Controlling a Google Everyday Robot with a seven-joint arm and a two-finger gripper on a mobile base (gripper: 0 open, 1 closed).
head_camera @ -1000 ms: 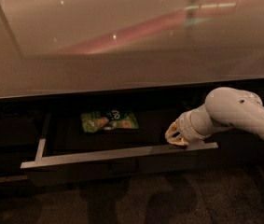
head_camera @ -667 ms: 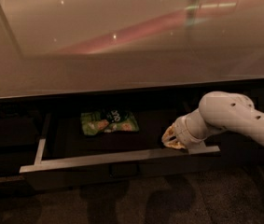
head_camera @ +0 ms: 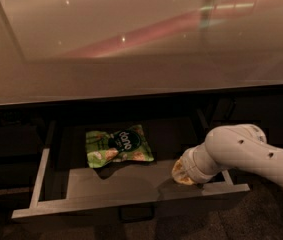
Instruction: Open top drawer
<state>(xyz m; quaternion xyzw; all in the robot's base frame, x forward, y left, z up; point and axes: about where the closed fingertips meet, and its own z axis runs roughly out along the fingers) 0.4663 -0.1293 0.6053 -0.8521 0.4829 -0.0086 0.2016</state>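
The top drawer (head_camera: 131,200) has slid further out than before; the gripper (head_camera: 182,172) sits at its right front rim, grip hidden; a green snack bag (head_camera: 118,146) lies inside

Noting colours only. I see the countertop (head_camera: 131,49) as glossy beige-brown, crossed by a pink-red streak of reflection with a greenish patch at its upper end and a few white glints. The top drawer (head_camera: 131,201) has a pale grey rim and a mid-grey floor; its front is near black, and the handle (head_camera: 137,213) is just as dark. The snack bag (head_camera: 118,146) is bright green with a dark round logo in white lettering and pale tan food printed along the bottom. The arm (head_camera: 241,151) is off-white with small dark dots. The gripper (head_camera: 182,171), inside the drawer's front right corner, looks tan-yellow. The floor (head_camera: 266,219) is dark grey and faintly speckled.
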